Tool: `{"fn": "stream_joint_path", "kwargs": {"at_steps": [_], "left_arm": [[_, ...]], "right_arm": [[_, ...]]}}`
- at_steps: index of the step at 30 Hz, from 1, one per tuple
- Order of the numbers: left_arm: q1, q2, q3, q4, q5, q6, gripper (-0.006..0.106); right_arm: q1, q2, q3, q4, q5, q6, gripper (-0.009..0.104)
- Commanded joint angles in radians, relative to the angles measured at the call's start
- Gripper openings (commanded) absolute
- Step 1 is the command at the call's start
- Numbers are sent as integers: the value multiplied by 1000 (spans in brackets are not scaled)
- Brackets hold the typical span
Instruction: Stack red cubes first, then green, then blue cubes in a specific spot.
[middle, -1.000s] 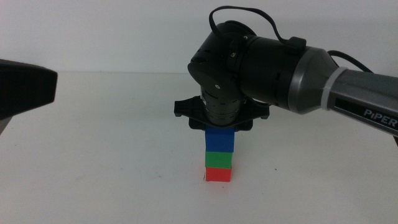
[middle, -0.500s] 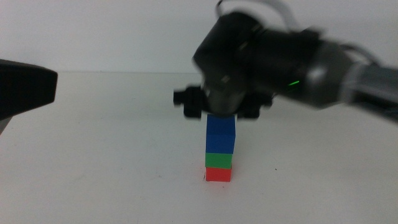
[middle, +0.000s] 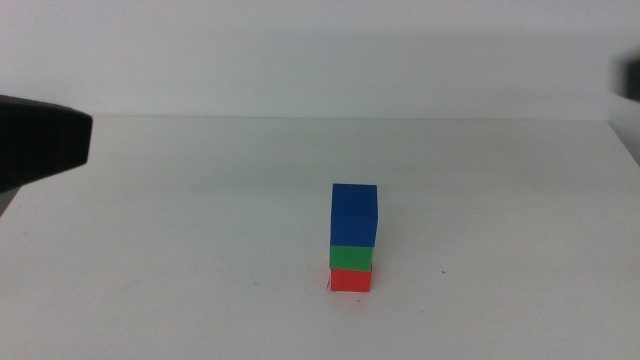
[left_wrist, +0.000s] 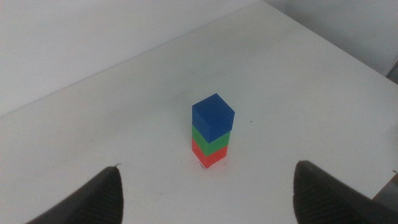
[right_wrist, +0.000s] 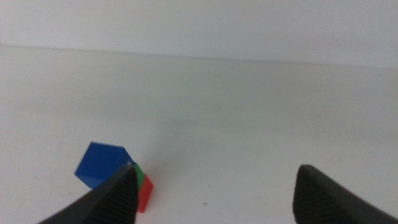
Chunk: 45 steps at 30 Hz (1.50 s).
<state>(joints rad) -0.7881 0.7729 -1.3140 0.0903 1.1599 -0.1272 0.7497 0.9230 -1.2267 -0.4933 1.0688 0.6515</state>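
Now the stack stands complete on the white counter (middle: 150, 220): the red cube (middle: 351, 281) rests on the surface, the green cube (middle: 351, 258) sits squarely on it, and the blue cube (middle: 354, 215) crowns the pile, upright and roughly flush with the two below. A tiny black mark (middle: 328, 287) shows just beside the red cube's base, which suggests the tower occupies the marked spot; a lone speck (middle: 443, 271) lies apart to one side. Neither arm touches the pile. The left gripper (left_wrist: 208, 190) waits at the counter's left, its fingers (left_wrist: 99, 196) spread wide apart and empty, the tower framed between them at a distance. The right gripper (right_wrist: 214, 190) hangs above and beside the stack, fingers (right_wrist: 320, 193) likewise parted and holding nothing; in the middle view only a dark blur of it shows at the right edge. Judged from this arrangement, all three placements are done, and what remains calls only for both arms to keep clear of the tower so nothing topples it.
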Motion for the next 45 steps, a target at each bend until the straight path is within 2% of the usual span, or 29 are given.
{"fn": "stream_joint_path", "kwargs": {"at_steps": [1,5,9,12,16,30,34,40,45], "left_arm": [[1,-1,4,-1,-14,0,94],[1,-1,4,-1,-14,-3,94],[1,-1,4,-1,-14,-3,94],[1,-1,4,-1,-14,-1,94],[1,-1,4,-1,-14,-1,94],[1,-1,4,-1,-14,-1,94],[1,-9,59,43,-20,-1,94],[1,-68,201,-3,-129,-1,94],[1,-75,316,57,-308,-1,94]], "right_arm": [[-88,-148,136,97,-124,-131,67],[-254,-305,266,275,-223,-341,91],[-415,-361,344,493,-289,-516,93],[-514,-359,383,591,-328,-622,93],[-579,-357,400,603,-351,-591,93],[-580,-359,400,602,-384,-589,93],[-580,-359,400,605,-382,-589,93],[-580,-371,400,621,-380,-589,93],[-580,-404,400,590,-380,-589,93]]}}
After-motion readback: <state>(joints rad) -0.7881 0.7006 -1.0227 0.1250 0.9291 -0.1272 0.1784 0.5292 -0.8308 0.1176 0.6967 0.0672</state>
